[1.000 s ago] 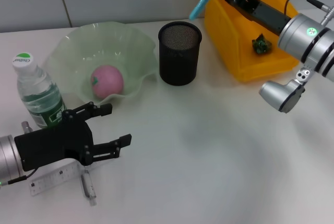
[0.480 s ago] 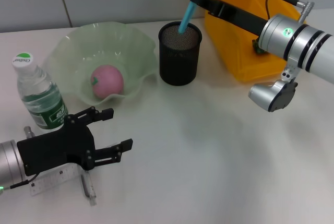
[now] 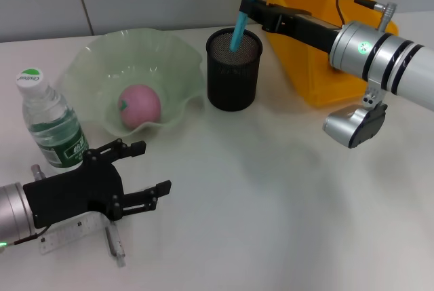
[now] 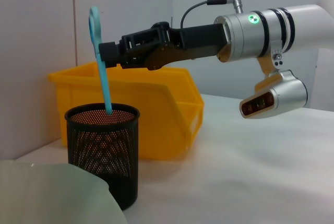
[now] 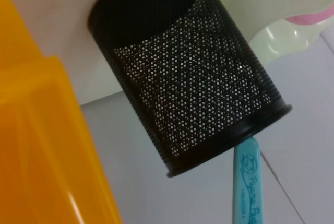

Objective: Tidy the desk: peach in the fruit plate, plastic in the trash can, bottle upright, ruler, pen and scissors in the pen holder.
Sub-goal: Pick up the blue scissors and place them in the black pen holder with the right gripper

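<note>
My right gripper (image 3: 249, 7) is shut on the teal scissors (image 3: 242, 16), which stand nearly upright with their tip inside the mouth of the black mesh pen holder (image 3: 233, 74). In the left wrist view the scissors (image 4: 102, 72) dip just below the pen holder's (image 4: 102, 151) rim. The pink peach (image 3: 140, 105) lies in the green fruit plate (image 3: 178, 53). A water bottle (image 3: 49, 125) stands upright at the left. My left gripper (image 3: 152, 166) hangs open over the front left, above the clear ruler (image 3: 68, 234) and the pen (image 3: 116, 245). The plastic is hidden.
The yellow trash can (image 3: 305, 67) stands just to the right of the pen holder, partly under my right arm. Bare white table stretches across the middle and front right. A wall closes off the back.
My right arm swung left from above the trash can to above the pen holder and lowered the scissors' tip into its mouth. The left gripper barely shifted.
</note>
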